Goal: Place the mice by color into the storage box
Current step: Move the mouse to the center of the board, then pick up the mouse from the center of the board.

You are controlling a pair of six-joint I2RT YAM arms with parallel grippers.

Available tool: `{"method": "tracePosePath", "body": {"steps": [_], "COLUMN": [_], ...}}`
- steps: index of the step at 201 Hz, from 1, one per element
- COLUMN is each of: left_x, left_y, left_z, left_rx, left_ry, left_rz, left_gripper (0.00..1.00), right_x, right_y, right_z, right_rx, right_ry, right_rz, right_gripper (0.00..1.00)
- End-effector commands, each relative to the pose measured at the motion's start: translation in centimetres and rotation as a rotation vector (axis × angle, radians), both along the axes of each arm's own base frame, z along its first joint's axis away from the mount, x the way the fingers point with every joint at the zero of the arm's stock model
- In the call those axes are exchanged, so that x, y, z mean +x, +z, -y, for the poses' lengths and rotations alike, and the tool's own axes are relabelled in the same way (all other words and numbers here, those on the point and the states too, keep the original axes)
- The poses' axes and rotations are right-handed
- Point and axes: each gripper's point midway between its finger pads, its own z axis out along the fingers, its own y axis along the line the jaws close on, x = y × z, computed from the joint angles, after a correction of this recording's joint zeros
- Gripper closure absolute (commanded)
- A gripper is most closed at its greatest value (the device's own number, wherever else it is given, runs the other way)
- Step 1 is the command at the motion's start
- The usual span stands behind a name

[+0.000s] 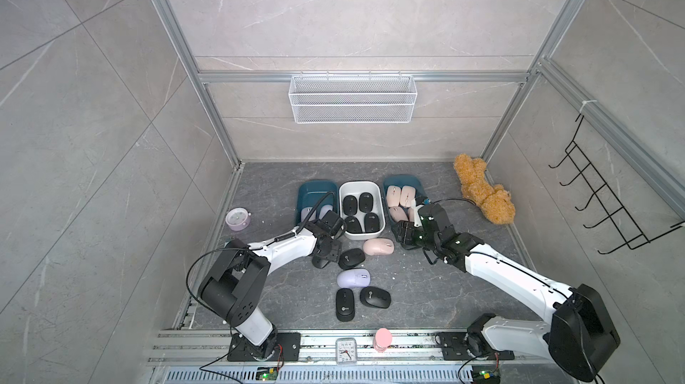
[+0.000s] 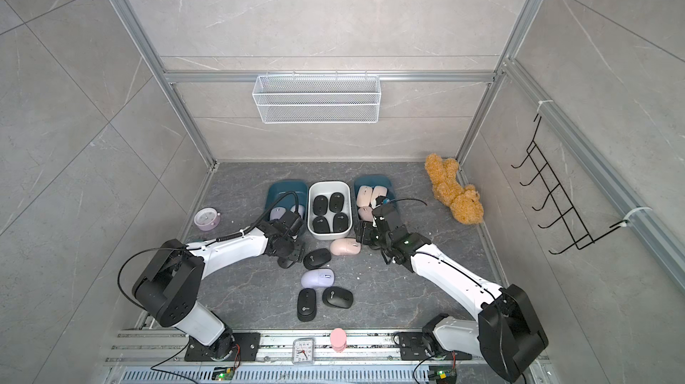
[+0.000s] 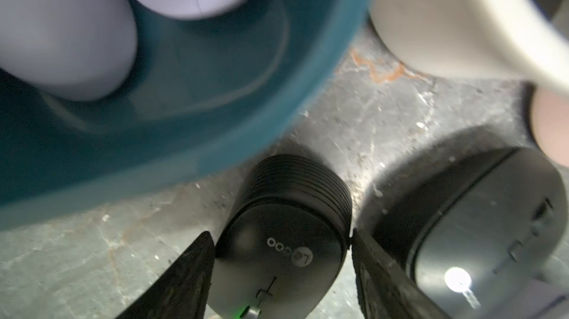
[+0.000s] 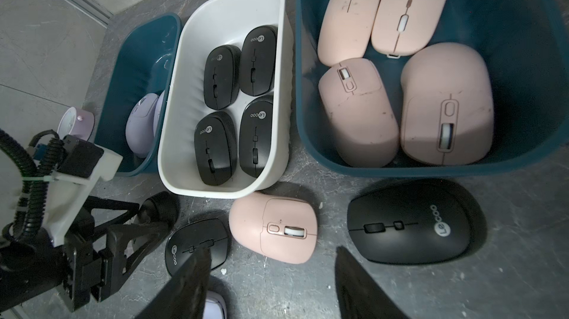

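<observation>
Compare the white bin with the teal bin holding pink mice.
The white bin holds four black mice; the teal bin, four pink mice. The white bin sits mid-row; the teal bin ends the row. Both are open, round-cornered tubs.

blurred: lilac mice (image 3: 61, 34) | cut off: black mouse (image 3: 280, 240) | hidden: left teal box (image 1: 315, 187) partly

Both arms stretch low toward the white box (image 1: 361, 235) — left arm (image 1: 281, 248) with its left gripper (image 3: 281, 237) off the near-left corner, jaws flanking a black mouse (image 3: 283, 249), grip unclear — right arm (image 1: 519, 278) with its right gripper (image 4: 271, 249) beside the near-right corner, jaws apart, empty.
</observation>
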Motion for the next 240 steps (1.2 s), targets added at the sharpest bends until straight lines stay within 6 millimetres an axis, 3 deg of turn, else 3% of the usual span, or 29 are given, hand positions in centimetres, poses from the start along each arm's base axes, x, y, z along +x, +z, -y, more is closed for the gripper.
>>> {"method": "tracePosePath", "body": {"steps": [1, 70, 240], "left_x": [-1.9, -1.5, -0.9], "left_y": [0.2, 0.9, -1.7], "left_z": [-0.4, -1.6, -0.8], "left_rx": [0.003, 0.053, 0.025], "left_ry": [0.022, 0.053, -0.010], "left_rz": [-0.055, -0.020, -0.096], "left_gripper": [0.24, 0.23, 0.24], "right_x": [0.4, 0.0, 0.0], "right_y": [0.8, 1.0, 0.9], "right_z": [-0.5, -0.6, -0.5], "right_rx": [0.025, 0.038, 0.040], "right_ry": [-0.006, -0.005, -0.017], "right_rz": [0.018, 0.015, 0.012], "right_gripper": [0.35, 0.35, 0.35]}}
